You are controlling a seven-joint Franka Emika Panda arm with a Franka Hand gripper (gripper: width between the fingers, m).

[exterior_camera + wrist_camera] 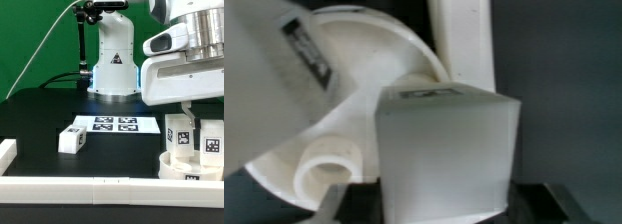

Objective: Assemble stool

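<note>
The round white seat [188,170] lies on the black table at the exterior view's lower right. Two tagged white legs stand on it, one [180,136] under my hand and another [212,140] beside it. My gripper [184,112] hangs over the first leg. In the wrist view my gripper [446,205] is closing on that white leg [446,135], its dark fingers at both sides. The leg stands against the seat [349,90]. A third leg [72,139] lies loose on the table at the exterior view's left of centre.
The marker board [113,125] lies flat mid-table in front of the arm's base [110,70]. A white rail [90,186] runs along the front edge, with a short end piece [7,151] at the exterior view's left. A white bar [461,40] shows beyond the seat.
</note>
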